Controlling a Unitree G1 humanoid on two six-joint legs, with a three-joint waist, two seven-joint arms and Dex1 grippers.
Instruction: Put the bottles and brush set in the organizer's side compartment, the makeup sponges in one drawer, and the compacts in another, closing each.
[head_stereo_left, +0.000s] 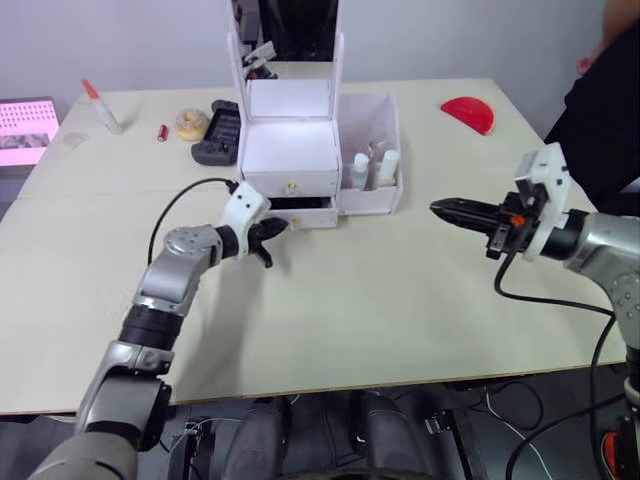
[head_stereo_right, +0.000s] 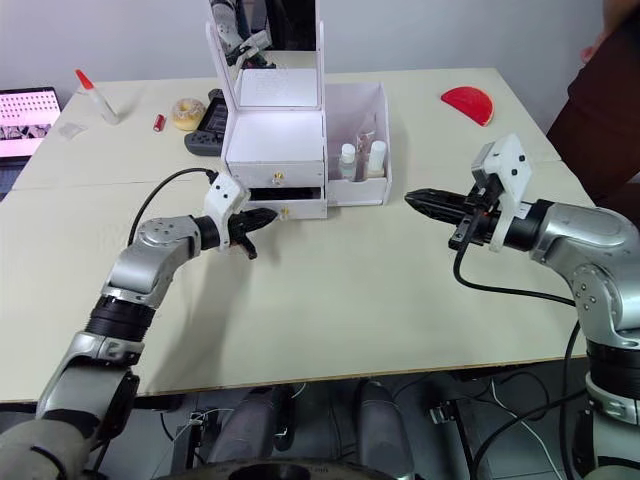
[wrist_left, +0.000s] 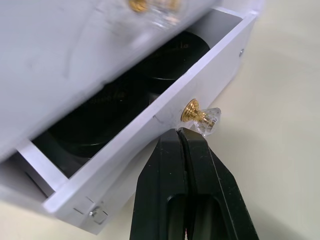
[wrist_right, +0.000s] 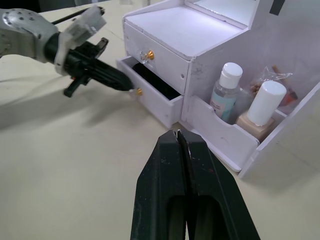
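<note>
Pressing against the front panel of the lower drawer (wrist_left: 150, 130), the left gripper (wrist_left: 182, 137) had both fingers closed flat together and held nothing; its tips sat just beside the gold knob (wrist_left: 192, 111), a placement that suited pushing the drawer home rather than pulling it. The drawer stood partly open, and the compacts (wrist_left: 125, 95) lay inside it as two dark round cases, one behind the other. The upper drawer (wrist_right: 155, 60) of the organizer (head_stereo_left: 295, 150) was flush with its frame; whether the makeup sponges were inside could not be told. In the side compartment (wrist_right: 225, 135), two bottles (wrist_right: 225, 90) stood upright behind the low front wall, with a clear packet behind them that may have been the brush set. The right gripper (head_stereo_left: 450, 211) hung above the table (head_stereo_left: 400, 300) well apart from the organizer, fingers likewise shut and empty, probably parked to leave the drawer front unobstructed. The table surface in front of the organizer lay open, giving the left arm a straight push path. The remaining step appeared to be closing this drawer; a push off-centre near one edge could skew it in its slot.
</note>
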